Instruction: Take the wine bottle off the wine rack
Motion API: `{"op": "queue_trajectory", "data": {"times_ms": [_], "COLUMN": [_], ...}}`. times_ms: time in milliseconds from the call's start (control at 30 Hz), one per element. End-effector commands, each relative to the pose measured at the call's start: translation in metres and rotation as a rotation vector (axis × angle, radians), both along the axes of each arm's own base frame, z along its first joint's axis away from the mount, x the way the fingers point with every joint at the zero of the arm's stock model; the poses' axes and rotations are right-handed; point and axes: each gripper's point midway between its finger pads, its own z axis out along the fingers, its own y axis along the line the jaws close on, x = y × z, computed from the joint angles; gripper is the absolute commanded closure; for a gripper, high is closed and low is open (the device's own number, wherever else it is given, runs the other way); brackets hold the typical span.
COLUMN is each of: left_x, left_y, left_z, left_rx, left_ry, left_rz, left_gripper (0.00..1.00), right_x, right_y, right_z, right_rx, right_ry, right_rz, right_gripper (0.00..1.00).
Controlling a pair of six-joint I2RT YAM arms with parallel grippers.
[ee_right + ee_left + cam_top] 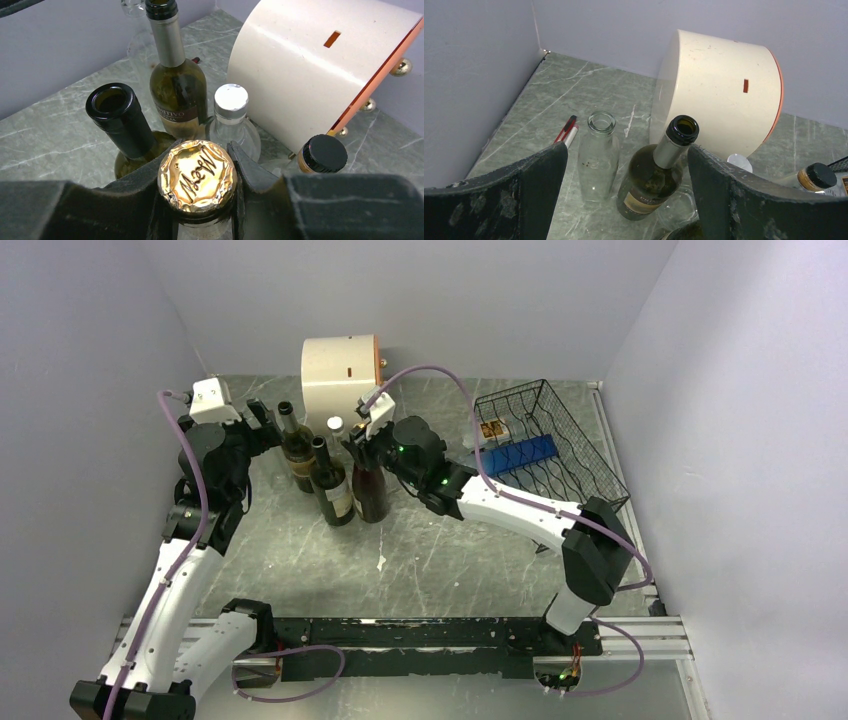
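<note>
The wine bottle (369, 488) is dark with a gold foil cap (197, 174). It stands upright left of centre among other bottles, well away from the wine rack (560, 455), a black wire-mesh box at the back right. My right gripper (362, 436) is shut on the bottle's neck just under the cap, and its fingers (250, 170) press in from both sides. My left gripper (268, 420) hangs open at the back left. A green bottle (651, 175) and a clear bottle (597, 160) show between its spread jaws without touching them.
A cream drum (340, 368) lies on its side behind the bottles. Close around the held bottle are a dark open-necked bottle (119, 120), a silver-capped clear bottle (231, 107) and a black-capped small bottle (324, 154). A blue block (518, 454) lies in the rack. A red-and-white pen (566, 132) lies near the left wall.
</note>
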Motion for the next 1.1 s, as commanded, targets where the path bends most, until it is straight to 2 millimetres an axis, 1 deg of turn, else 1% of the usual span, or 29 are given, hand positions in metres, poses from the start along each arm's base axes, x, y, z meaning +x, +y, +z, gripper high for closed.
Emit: {"op": "queue_trajectory", "data": {"times_ms": [0, 67, 200, 233, 333, 500, 600, 667, 733, 767, 900, 1000, 1067], "left_x": [-0.001, -0.001, -0.002, -0.002, -0.002, -0.004, -0.006, -0.006, -0.004, -0.003, -0.004, -0.006, -0.006], "left_y": [-0.001, -0.001, 0.0, 0.0, 0.0, 0.0, 0.0, 0.0, 0.0, 0.0, 0.0, -0.002, -0.004], "left_z": [0.014, 0.015, 0.015, 0.015, 0.015, 0.017, 0.02, 0.019, 0.018, 0.018, 0.019, 0.022, 0.022], "left_rx": [-0.017, -0.018, -0.019, -0.019, -0.019, -0.021, -0.023, -0.021, -0.02, -0.021, -0.023, -0.031, -0.034], "left_ry": [-0.046, -0.046, -0.05, -0.05, -0.051, -0.053, -0.064, -0.068, -0.065, -0.057, -0.054, -0.069, -0.068], "left_rz": [-0.01, -0.012, -0.008, -0.007, -0.009, -0.009, -0.011, -0.015, -0.009, -0.008, -0.01, -0.023, -0.034], "left_gripper": [0.07, 0.07, 0.07, 0.07, 0.07, 0.07, 0.07, 0.07, 0.07, 0.07, 0.07, 0.07, 0.07], "right_x": [-0.001, -0.001, -0.003, -0.004, -0.004, -0.005, -0.01, -0.016, -0.018, -0.019, -0.023, -0.026, -0.029], "right_y": [-0.006, -0.006, -0.007, -0.008, -0.013, -0.024, -0.033, -0.041, -0.056, -0.064, -0.104, -0.129, -0.144], "right_z": [0.101, 0.097, 0.093, 0.092, 0.091, 0.096, 0.093, 0.093, 0.088, 0.089, 0.101, 0.098, 0.095], "right_rx": [0.264, 0.252, 0.227, 0.222, 0.202, 0.139, 0.074, 0.006, -0.085, -0.115, -0.22, -0.277, -0.3], "right_ry": [-0.165, -0.143, -0.106, -0.099, -0.084, -0.085, -0.092, -0.116, -0.12, -0.128, -0.193, -0.217, -0.2], "right_rz": [-0.009, -0.015, -0.013, -0.013, -0.028, -0.052, -0.05, -0.037, -0.055, -0.074, -0.154, -0.211, -0.245], "right_gripper": [1.0, 0.99, 0.57, 0.49, 0.35, 0.16, 0.09, 0.01, 0.0, 0.0, 0.0, 0.0, 0.0]}}
